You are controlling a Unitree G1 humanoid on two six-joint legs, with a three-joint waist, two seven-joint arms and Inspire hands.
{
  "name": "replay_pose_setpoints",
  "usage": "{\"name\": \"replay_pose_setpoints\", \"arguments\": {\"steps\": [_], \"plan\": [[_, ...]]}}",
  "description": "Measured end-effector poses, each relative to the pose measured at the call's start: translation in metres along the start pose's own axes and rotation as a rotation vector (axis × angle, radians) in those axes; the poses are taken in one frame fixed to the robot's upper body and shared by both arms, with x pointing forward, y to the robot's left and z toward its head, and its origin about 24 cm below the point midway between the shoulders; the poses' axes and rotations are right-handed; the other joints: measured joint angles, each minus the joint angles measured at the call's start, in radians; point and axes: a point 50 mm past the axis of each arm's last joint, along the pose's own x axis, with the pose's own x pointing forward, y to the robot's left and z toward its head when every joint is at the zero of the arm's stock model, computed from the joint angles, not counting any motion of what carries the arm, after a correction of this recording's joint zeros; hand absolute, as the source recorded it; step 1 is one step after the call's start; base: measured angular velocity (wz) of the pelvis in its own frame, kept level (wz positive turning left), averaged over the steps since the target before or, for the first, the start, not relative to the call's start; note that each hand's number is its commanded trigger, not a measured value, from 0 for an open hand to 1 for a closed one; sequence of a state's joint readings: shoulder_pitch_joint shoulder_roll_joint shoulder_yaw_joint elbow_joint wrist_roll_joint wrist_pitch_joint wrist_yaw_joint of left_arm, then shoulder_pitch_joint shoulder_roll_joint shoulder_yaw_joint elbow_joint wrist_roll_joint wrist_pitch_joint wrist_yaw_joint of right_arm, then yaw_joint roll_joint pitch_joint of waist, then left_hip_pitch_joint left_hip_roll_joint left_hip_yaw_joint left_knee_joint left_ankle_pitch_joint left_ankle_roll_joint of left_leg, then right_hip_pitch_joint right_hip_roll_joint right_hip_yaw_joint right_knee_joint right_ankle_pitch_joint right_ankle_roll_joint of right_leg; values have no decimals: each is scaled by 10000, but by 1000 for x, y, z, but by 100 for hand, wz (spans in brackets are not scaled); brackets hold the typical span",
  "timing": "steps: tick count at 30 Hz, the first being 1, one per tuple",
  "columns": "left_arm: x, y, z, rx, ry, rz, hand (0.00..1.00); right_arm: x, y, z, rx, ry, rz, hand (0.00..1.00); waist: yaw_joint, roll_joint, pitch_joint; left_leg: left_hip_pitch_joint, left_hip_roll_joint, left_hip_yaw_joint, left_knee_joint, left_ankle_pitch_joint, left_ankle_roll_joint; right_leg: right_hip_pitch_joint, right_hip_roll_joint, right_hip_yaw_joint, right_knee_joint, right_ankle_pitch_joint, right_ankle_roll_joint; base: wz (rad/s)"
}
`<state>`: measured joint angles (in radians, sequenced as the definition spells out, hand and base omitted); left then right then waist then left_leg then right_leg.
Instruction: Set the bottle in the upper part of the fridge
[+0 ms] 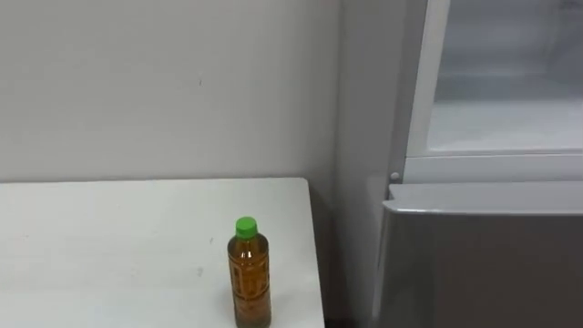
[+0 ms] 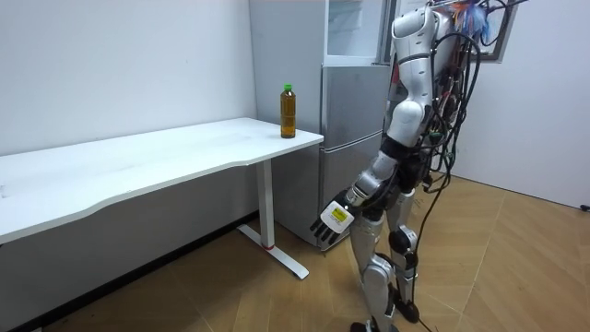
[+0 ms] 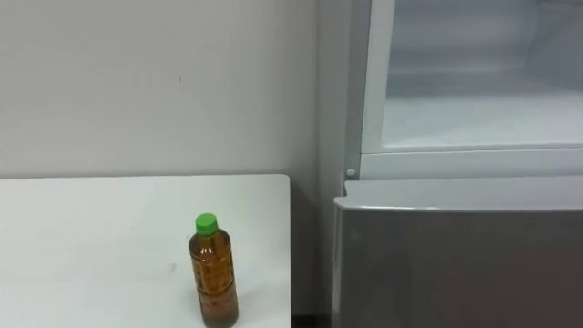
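An amber bottle with a green cap stands upright on the white table, close to its right end and a little in from the wall. Right of the table is the fridge, and its upper compartment is open, showing a pale bare shelf. In the room view I stand before the fridge, about a step from the table's end where the bottle stands. My left hand hangs low beside my leg with its fingers relaxed, well below the tabletop and apart from the bottle.
The grey lower fridge door is closed and juts out below the open compartment. A narrow gap separates the table's right edge from the fridge side. A plain wall backs the table. Wooden floor lies around me.
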<state>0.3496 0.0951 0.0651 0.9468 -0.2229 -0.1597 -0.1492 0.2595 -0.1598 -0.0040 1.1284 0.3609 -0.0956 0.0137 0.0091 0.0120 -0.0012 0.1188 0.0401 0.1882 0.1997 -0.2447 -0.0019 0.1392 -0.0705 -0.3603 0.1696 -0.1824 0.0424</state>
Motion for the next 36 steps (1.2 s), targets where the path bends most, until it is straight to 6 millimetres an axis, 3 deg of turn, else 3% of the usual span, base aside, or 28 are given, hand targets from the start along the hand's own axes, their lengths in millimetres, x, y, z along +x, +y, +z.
{"name": "replay_pose_setpoints", "arguments": {"steps": [9, 14, 21, 36], "plan": [[-7, 23, -19, -461, 866, 2225, 0, -1, -1, -5, -74, 63, -538, 0, 87, -8, 10, 167, -7, 19, -162, -11, -8, 91, 9, 16, 5, -4, 6, -1], [-12, 27, -36, 1226, 2002, 2819, 0, 0, 2, 1, -695, -139, -361, 0, 73, -72, 22, 106, -18, -3, -48, -13, -9, 69, -1, 13, -1, -23, -8, 0], [-5, 25, -25, 3053, 2173, 2665, 0, 4, 20, 24, -1518, -844, 577, 0, 12, -119, 32, -47, 2, -32, 139, -16, -6, 12, -7, 17, 15, -34, -31, 1], [-3, 27, -23, 3600, 2434, 2476, 0, -2, 47, 63, -2687, -2629, 2242, 0, -18, -188, 53, -215, 7, -22, 207, -41, 1, -18, -11, -2, 6, -44, -26, 0]]}}
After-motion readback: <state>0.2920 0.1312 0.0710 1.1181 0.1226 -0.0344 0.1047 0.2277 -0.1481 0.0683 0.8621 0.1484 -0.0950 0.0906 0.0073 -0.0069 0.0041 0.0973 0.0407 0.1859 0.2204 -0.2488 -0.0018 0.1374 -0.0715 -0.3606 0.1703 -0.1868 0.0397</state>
